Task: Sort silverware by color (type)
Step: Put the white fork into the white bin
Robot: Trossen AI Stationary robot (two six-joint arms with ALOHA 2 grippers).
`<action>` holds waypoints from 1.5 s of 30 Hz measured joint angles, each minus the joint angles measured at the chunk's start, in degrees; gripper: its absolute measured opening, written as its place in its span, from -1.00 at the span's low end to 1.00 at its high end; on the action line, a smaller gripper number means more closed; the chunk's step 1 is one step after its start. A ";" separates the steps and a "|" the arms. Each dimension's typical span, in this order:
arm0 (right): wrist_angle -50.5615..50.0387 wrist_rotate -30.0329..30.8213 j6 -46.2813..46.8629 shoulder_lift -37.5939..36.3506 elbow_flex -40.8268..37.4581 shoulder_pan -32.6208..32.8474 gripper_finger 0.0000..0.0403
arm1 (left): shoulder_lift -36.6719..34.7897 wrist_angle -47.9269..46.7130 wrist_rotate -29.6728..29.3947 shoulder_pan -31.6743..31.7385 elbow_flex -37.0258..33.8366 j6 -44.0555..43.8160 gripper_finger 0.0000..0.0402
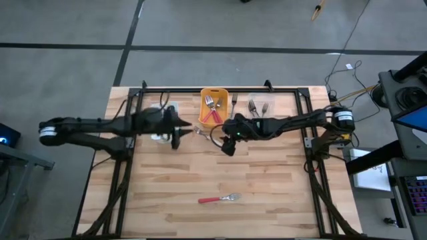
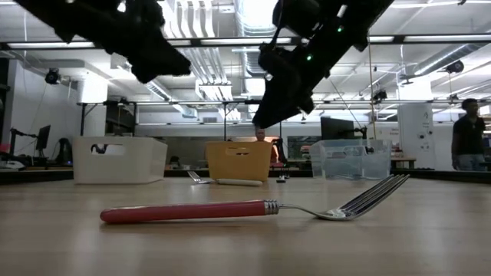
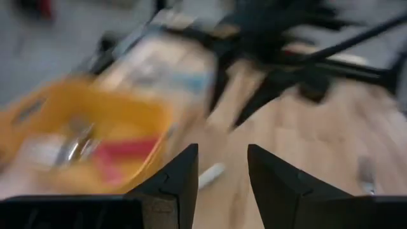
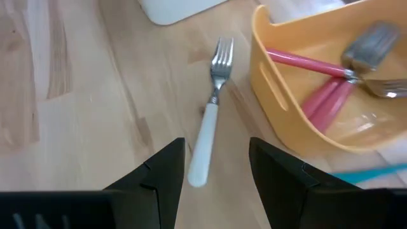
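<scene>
A white-handled fork (image 4: 205, 137) lies flat on the table between the white bin (image 4: 178, 7) and the orange bin (image 4: 305, 95). My right gripper (image 4: 216, 143) hangs open above its handle, clear of it, near the table's middle (image 1: 227, 145). Red-handled forks (image 1: 213, 110) lie in the orange bin (image 1: 214, 93). Another red-handled fork (image 1: 220, 199) lies flat near the table's front edge. My left gripper (image 3: 222, 149) is open with nothing between its fingers, up in the air beside the orange bin's left side (image 1: 181, 127).
A clear bin (image 1: 257, 107) with forks stands right of the orange one. The white bin (image 2: 119, 159) sits at the far left, partly under my left arm. A teal handle (image 4: 372, 170) shows beside the orange bin. Bare wood lies across the table's near half, around the red-handled fork.
</scene>
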 joint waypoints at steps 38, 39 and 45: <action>-18.44 5.33 23.03 20.00 22.14 1.07 -0.17 | -19.85 -3.25 -0.12 -3.62 -2.25 29.11 -0.42; -17.71 5.31 23.03 20.53 22.14 1.07 -0.17 | -19.83 -3.40 -0.11 -3.62 -2.21 29.08 -0.42; -17.13 6.65 23.51 24.25 22.14 1.16 -0.17 | -19.04 -3.29 -0.11 -3.63 -1.97 28.98 -0.42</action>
